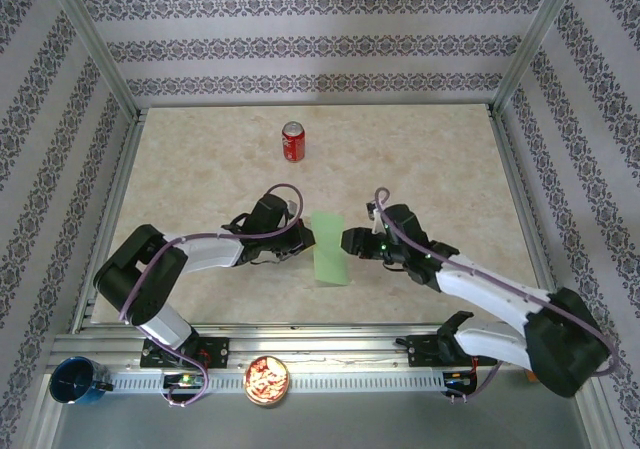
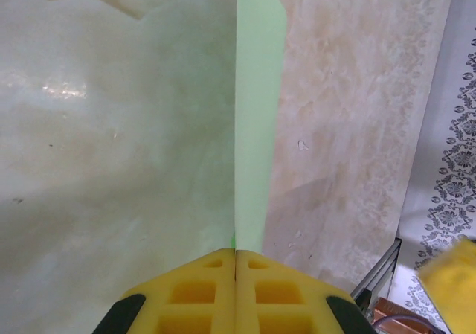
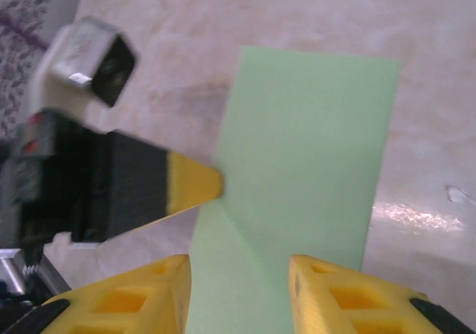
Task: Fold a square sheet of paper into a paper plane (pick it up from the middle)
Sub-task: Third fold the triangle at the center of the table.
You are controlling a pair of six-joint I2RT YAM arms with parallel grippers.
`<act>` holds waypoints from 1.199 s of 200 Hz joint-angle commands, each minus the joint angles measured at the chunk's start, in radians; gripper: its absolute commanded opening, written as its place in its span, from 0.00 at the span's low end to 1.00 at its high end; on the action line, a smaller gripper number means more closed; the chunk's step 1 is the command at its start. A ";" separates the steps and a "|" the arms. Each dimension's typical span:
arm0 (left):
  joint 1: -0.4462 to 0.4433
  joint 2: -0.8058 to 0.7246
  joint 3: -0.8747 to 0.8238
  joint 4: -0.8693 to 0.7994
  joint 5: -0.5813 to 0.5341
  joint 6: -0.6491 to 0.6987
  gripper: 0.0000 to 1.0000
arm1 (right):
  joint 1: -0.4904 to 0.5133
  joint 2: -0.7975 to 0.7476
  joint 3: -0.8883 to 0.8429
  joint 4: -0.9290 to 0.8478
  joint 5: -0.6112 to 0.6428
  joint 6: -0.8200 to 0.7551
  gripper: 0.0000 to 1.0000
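Observation:
The square sheet of paper [image 1: 331,250] is light green and folded into a narrow rectangle, near the middle of the table between the two arms. My left gripper [image 1: 306,245] is shut on its left edge. In the left wrist view the yellow fingertips [image 2: 236,254] press together with the paper [image 2: 256,126] running edge-on out from between them. My right gripper [image 1: 347,241] stands open at the sheet's right side. In the right wrist view its gripper [image 3: 239,268] has its jaws apart over the paper [image 3: 305,148], which shows a slanted crease, and the left gripper's yellow fingertip [image 3: 195,185] sits at the far edge.
A red can [image 1: 293,141] stands upright at the back centre of the table. On the rail in front of the arm bases are a bowl of snacks [image 1: 267,379] and a blue cup [image 1: 78,381]. A metal frame borders the table [image 1: 430,159].

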 commanded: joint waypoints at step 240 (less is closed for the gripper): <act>0.026 -0.077 -0.056 0.003 -0.037 -0.038 0.03 | 0.726 0.403 0.076 0.190 0.970 -0.782 0.48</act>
